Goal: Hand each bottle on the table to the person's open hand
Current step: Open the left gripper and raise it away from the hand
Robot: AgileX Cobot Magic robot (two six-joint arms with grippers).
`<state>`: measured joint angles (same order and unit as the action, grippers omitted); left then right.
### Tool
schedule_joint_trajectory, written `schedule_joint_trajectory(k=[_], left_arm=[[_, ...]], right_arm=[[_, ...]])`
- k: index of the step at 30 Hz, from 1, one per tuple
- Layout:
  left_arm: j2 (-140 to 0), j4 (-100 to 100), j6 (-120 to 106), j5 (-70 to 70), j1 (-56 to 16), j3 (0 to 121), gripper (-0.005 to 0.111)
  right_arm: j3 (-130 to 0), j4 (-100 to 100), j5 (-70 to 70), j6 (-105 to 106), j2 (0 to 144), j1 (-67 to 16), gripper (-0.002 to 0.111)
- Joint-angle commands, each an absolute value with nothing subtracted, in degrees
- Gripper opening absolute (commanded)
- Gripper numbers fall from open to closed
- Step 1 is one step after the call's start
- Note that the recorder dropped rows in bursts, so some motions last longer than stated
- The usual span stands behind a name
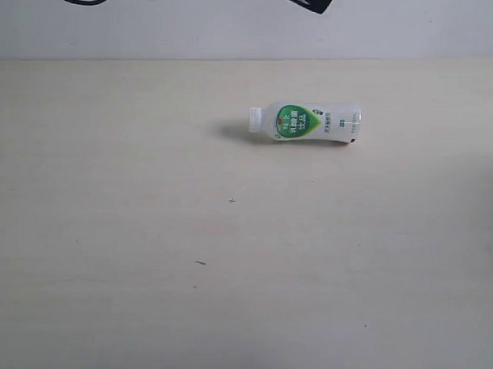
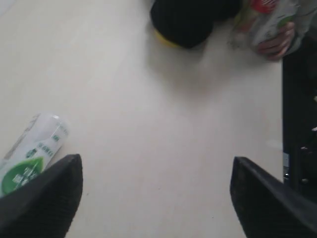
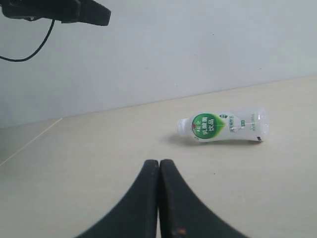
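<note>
White characters "乳酸菌饮品" are printed on the green drop-shaped label [image 3: 206,124] of the white bottle [image 3: 223,128]. The smaller print beside it is too small to be read. The other views are too blurred; nothing else is legible.

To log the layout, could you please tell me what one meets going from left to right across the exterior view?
Black cable at the top edge → dark speck → small cross-shaped mark → white green-labelled bottle, lying on its side.
</note>
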<state>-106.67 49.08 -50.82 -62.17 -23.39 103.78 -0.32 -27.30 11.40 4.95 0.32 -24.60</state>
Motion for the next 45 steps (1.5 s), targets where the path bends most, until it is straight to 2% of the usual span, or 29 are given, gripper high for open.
schedule_joint_trajectory(k=[1, 9, 11, 12, 15, 16, 21, 26, 33, 39, 45], left_arm=[[-106.0, 54.1, -55.2, -62.8, -22.9, 102.6, 0.078], [-106.5, 51.6, -53.7, -62.0, -22.9, 102.6, 0.075], [-106.3, 51.6, -53.4, -62.0, -22.9, 102.6, 0.064], [-106.3, 51.6, -53.4, -62.0, -22.9, 102.6, 0.055], [-106.5, 51.6, -53.5, -60.9, -22.8, 102.6, 0.017], [-106.5, 51.5, -53.8, -60.6, -22.8, 102.6, 0.0], [-106.5, 50.7, -53.2, -63.7, -22.8, 101.6, 0.0], [-104.1, 49.4, -53.0, -61.0, -22.2, 93.3, 0.0], [-95.2, 47.0, -53.5, -44.5, -18.7, 76.8, 0.0], [-87.2, 49.8, -54.5, -21.9, -17.2, 63.6, 0.0], [-83.1, 65.5, -66.3, -8.7, -17.4, 53.8, 0.0]], right_arm=[[0.0, -27.0, 11.5, 5.4, 0.0, -24.7, 0.0], [0.0, -27.0, 11.5, 5.4, 0.0, -24.7, 0.0], [0.0, -27.0, 11.5, 5.4, 0.0, -24.7, 0.0], [0.0, -27.0, 11.5, 5.4, 0.0, -24.7, 0.0], [0.0, -27.0, 11.5, 5.4, 0.0, -24.7, 0.0], [0.0, -27.0, 11.5, 5.4, 0.0, -24.7, 0.0], [0.0, -27.0, 11.5, 5.4, 0.0, -24.7, 0.0], [0.0, -27.0, 11.5, 5.4, 0.0, -24.7, 0.0], [0.0, -27.0, 11.5, 5.4, 0.0, -24.7, 0.0], [0.0, -27.0, 11.5, 5.4, 0.0, -24.7, 0.0], [0.0, -27.0, 11.5, 5.4, 0.0, -24.7, 0.0]])
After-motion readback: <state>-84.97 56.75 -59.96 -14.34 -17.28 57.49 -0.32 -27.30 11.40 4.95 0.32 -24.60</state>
